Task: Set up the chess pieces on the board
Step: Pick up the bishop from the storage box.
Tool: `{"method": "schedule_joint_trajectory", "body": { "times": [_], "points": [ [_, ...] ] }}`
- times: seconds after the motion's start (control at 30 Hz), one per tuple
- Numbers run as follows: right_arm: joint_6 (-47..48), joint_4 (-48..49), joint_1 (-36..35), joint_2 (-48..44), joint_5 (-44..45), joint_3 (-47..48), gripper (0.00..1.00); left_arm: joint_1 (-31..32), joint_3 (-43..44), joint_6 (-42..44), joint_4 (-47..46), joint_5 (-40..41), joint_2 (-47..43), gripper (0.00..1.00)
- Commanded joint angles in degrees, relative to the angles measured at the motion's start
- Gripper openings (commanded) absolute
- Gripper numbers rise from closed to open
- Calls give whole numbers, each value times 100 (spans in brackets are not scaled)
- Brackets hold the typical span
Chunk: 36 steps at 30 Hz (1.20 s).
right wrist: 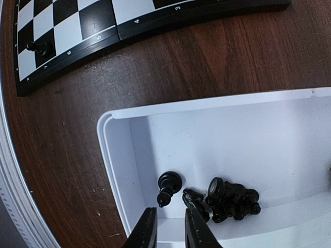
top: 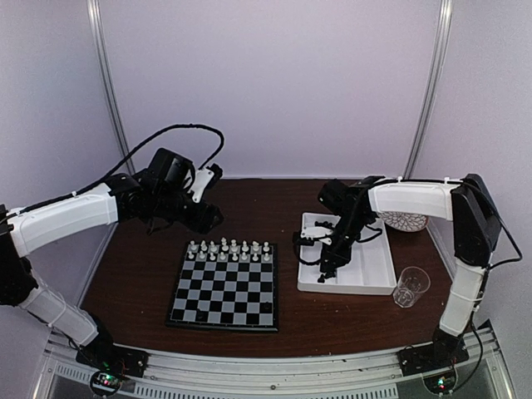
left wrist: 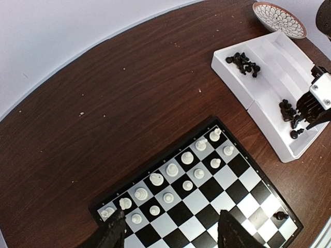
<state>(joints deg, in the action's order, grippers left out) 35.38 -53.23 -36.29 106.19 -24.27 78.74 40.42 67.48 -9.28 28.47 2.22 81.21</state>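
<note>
The board point(top: 223, 287) lies mid-table with white chess pieces point(top: 229, 248) standing in its two far rows. Seen from the left wrist, those white pieces point(left wrist: 170, 181) fill both rows, and one black piece point(left wrist: 280, 215) stands near the board's point(left wrist: 243, 206) tray-side edge. My left gripper point(left wrist: 172, 233) hovers high over the board, open and empty. My right gripper point(right wrist: 166, 230) reaches into the white tray point(right wrist: 116, 155); its jaws stand narrowly apart with nothing between them. A black pawn point(right wrist: 168, 187) stands just beyond its tips, with a heap of black pieces point(right wrist: 230, 201) beside it.
The divided tray point(top: 349, 287) sits right of the board and holds a second cluster of black pieces point(left wrist: 243, 62) in its far compartment. A clear glass point(top: 410, 285) stands at the tray's near right corner. A patterned bowl point(top: 405, 220) sits behind it.
</note>
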Motion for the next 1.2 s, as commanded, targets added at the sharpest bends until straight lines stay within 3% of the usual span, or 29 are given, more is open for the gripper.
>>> {"method": "schedule_joint_trajectory", "body": {
  "times": [0.0, 0.5, 1.17],
  "points": [
    [-101, -131, -93, 150, 228, 217, 22, -56, 43, 70, -240, -109, -107, 61],
    [-188, -146, -210, 355, 195, 145, 20, -114, 63, 34, -219, -222, -65, 61],
    [-285, -181, -247, 509, 321, 209, 9, -114, 81, 17, -168, -305, -57, 60]
  ]
}}
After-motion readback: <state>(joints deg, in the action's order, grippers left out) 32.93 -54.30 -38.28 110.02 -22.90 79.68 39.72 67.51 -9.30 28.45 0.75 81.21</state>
